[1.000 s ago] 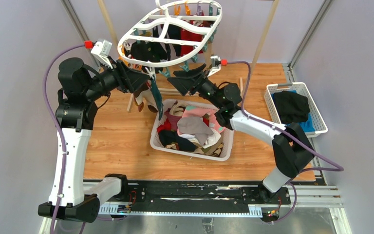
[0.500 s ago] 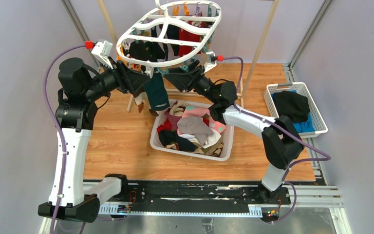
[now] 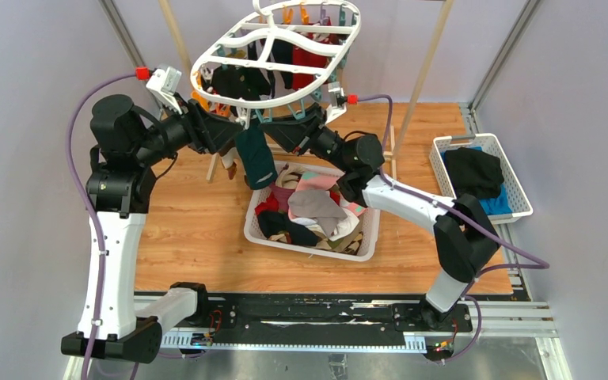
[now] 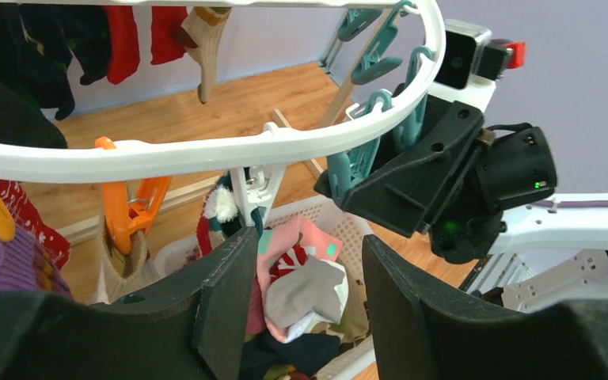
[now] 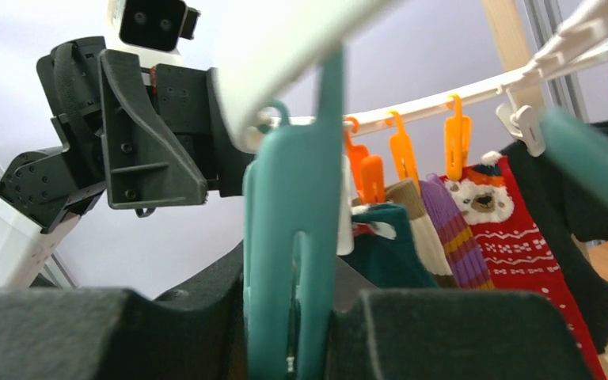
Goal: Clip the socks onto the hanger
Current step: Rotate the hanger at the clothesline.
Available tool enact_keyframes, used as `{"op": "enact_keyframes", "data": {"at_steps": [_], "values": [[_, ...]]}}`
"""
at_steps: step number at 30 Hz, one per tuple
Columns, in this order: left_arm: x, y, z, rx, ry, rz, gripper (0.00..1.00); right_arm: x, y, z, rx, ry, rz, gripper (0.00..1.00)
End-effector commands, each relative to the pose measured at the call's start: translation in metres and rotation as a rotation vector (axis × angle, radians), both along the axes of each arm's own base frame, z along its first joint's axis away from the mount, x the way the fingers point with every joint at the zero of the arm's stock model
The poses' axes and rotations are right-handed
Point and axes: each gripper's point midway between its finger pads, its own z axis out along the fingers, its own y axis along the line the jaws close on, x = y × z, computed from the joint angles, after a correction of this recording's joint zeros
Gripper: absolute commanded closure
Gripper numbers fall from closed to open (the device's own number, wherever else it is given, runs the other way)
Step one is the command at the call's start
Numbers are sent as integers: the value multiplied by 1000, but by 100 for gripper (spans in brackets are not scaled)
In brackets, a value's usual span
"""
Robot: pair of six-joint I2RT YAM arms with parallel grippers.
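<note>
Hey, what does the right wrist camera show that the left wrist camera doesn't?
Only the right wrist view: the left arm's wrist camera, the bear face on a red sock, and the right gripper pinching a teal clothespin up close. Only the left wrist view: the laundry basket of loose socks. Both: the hanger rim and orange clothespins.

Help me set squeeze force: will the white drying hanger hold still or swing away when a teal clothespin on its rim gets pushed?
Likely to swing: the hanger hangs tilted from its top hook. Probably light: thin, open plastic bars. The teal clothespin dangles by a loop, so it may pivot in the right gripper.
</note>
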Motion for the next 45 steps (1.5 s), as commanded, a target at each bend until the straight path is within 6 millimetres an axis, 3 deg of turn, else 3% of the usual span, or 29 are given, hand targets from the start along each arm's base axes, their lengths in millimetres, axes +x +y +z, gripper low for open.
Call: {"op": "enact_keyframes", "data": {"at_steps": [1, 7, 12, 17, 26, 37, 45], "values": [[-15, 1, 14, 11, -43, -3, 44, -16, -4, 22, 0, -85, -92, 80], [-21, 4, 18, 10, -52, 24, 43, -22, 5, 24, -54, -120, -233, 96], [-31, 5, 23, -12, -48, 29, 32, -24, 22, 23, -130, -117, -346, 100], [-34, 8, 19, -18, -36, 58, 30, -20, 40, 16, -182, -112, -385, 100], [-13, 5, 19, -112, 39, 82, 34, -19, 59, 14, -201, -127, -389, 100], [18, -2, 9, -162, 99, 61, 39, -20, 62, 13, -219, -138, -389, 100], [25, -5, 17, -181, 88, 44, 44, -20, 65, 10, -238, -143, -386, 100]]}}
